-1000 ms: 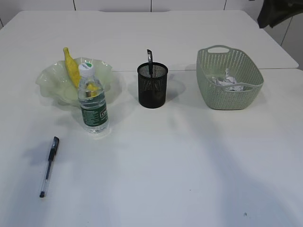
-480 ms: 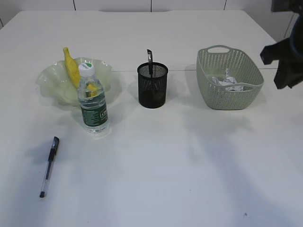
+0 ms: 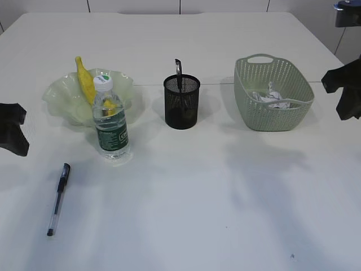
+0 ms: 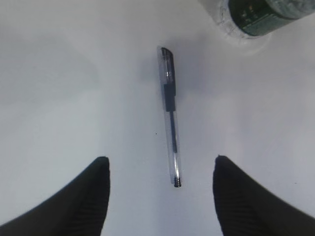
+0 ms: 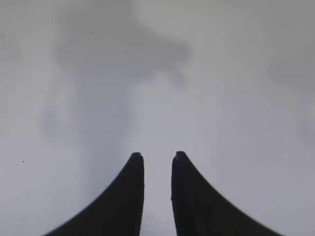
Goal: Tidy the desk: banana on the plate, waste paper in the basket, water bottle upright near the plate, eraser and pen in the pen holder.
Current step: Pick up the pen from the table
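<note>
Left gripper [image 4: 160, 169] jaws wide apart, empty, above desk [image 3: 197, 197]; pen [image 4: 170, 115] lies flat between and just ahead of them. Bottle [image 4: 261, 12] upright past pen tip, beside plate [image 3: 65, 99]. Right gripper [image 5: 157, 164] jaws nearly together, empty, over bare desk.

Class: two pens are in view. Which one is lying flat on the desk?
The clear-barrelled pen before the water bottle; the other pen stands in the pen holder.
</note>
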